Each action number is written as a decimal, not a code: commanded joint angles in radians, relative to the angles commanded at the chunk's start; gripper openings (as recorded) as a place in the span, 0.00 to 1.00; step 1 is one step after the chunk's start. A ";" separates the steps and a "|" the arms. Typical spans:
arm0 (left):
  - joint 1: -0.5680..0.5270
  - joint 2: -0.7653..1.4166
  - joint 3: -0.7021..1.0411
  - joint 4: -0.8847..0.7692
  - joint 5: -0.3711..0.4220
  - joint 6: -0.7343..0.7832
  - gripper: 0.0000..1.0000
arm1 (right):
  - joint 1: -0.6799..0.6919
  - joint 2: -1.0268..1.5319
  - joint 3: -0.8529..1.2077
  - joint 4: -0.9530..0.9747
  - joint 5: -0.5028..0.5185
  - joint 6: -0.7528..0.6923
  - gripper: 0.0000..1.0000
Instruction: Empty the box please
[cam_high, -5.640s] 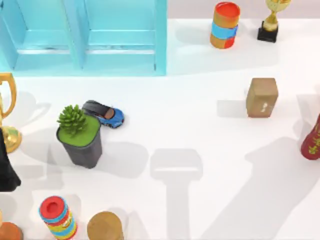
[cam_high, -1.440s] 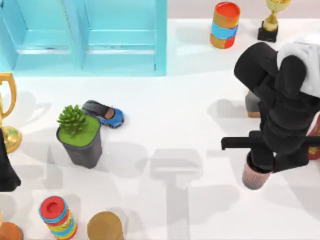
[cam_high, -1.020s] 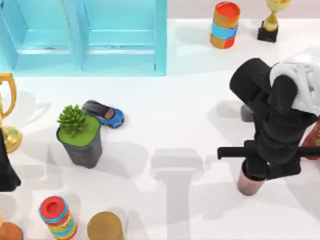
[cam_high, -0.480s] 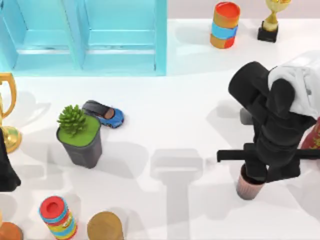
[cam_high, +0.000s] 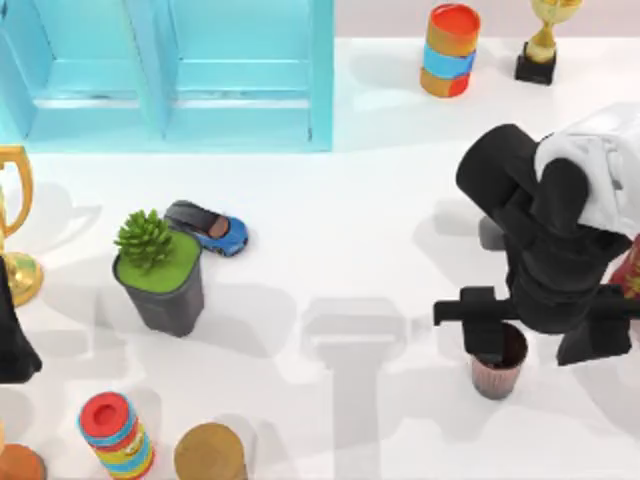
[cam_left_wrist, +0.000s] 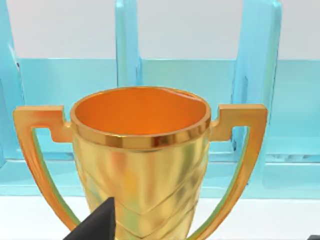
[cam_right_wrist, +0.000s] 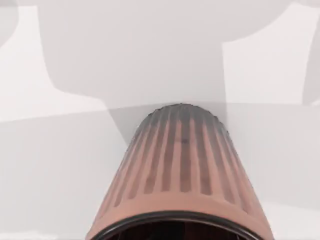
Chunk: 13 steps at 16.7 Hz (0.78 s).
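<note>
A ribbed pink-brown cup (cam_high: 497, 372) stands upright on the table at the right, its dark mouth facing up. My right gripper (cam_high: 537, 342) hovers just above it, open, with one finger at each side and nothing held. From the right wrist the same cup (cam_right_wrist: 182, 170) sits close below the camera on bare white table. The box is hidden behind my right arm. My left gripper (cam_high: 12, 345) is parked at the table's left edge, open, facing a gold trophy (cam_left_wrist: 140, 165).
A blue compartment rack (cam_high: 165, 75) fills the back left. A potted plant (cam_high: 158, 270) and a blue toy car (cam_high: 212, 228) sit left of centre. Striped cans (cam_high: 450, 50) (cam_high: 116, 435), a round brown lid (cam_high: 210, 455), a trophy (cam_high: 545, 40) and a red bottle (cam_high: 630, 275) ring the edges.
My right arm came in holding the ribbed cup and lowered it leftward and toward the front. Its fingers have now spread apart and let the cup go.
</note>
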 joint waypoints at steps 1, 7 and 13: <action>0.000 0.000 0.000 0.000 0.000 0.000 1.00 | 0.000 0.000 0.000 0.000 0.000 0.000 0.98; 0.000 0.000 0.000 0.000 0.000 0.000 1.00 | 0.000 0.000 0.000 0.000 0.000 0.000 1.00; 0.000 0.000 0.000 0.000 0.000 0.000 1.00 | 0.001 -0.003 0.038 -0.041 0.001 0.003 1.00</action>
